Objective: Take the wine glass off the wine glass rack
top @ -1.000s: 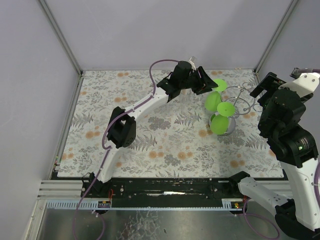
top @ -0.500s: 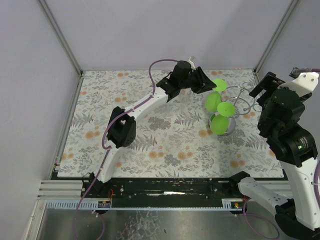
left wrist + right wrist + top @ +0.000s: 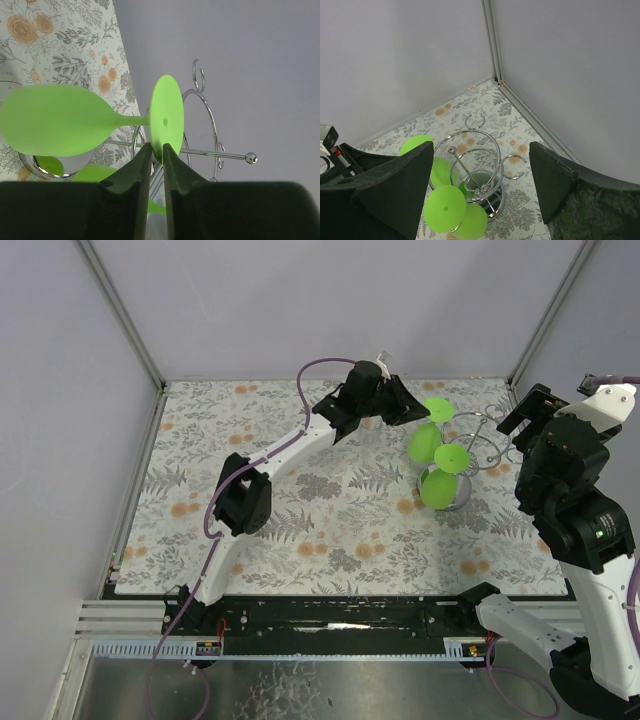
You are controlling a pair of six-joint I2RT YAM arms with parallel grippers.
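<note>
A green wine glass (image 3: 55,125) hangs upside down on the wine glass rack (image 3: 210,115), a silver wire stand at the table's far right (image 3: 488,435). My left gripper (image 3: 157,147) is shut on the rim of that glass's round foot (image 3: 166,117), one finger on each face of the disc. From above, the left gripper (image 3: 418,412) sits just left of the foot (image 3: 438,408). A second green glass (image 3: 443,485) hangs on the rack's near side. My right gripper (image 3: 481,145) is open and empty, high above the rack (image 3: 476,121).
The rack's shiny round base (image 3: 496,197) stands on the floral tablecloth (image 3: 300,520) near the back right corner. Grey walls and a metal corner post (image 3: 492,45) close in behind and to the right. The right arm (image 3: 575,500) stands tall beside the rack.
The left jaws have closed from partly open onto the rim of the glass's foot. The left arm barely shifted and the right arm stayed still.
</note>
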